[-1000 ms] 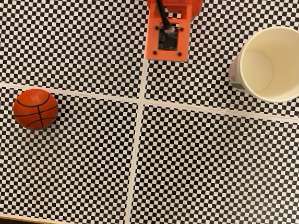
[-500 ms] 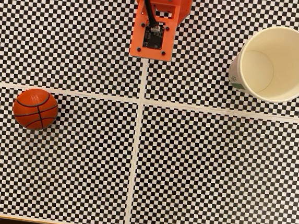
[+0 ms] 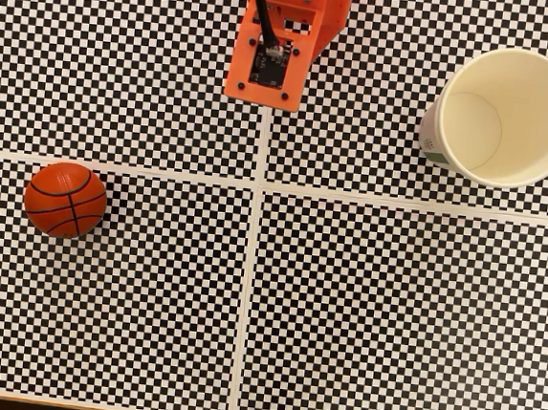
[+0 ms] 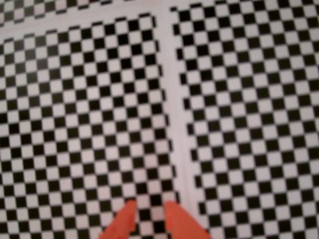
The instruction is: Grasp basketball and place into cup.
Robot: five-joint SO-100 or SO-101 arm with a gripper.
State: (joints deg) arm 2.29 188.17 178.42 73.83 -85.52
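We see jaws slightly apart w/ nothing held, over checkered tabletop point(image 4: 239, 99); basketball point(image 3: 64, 199) far left, cup point(image 3: 504, 116) far right in fixed view.

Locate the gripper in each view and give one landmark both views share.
Fixed view: the orange arm housing sits at top centre; the fingertips can't be made out.
Wrist view: the gripper pokes up from the bottom edge, slightly left of centre.
Shared landmark: the white stripe across the checkered mat.
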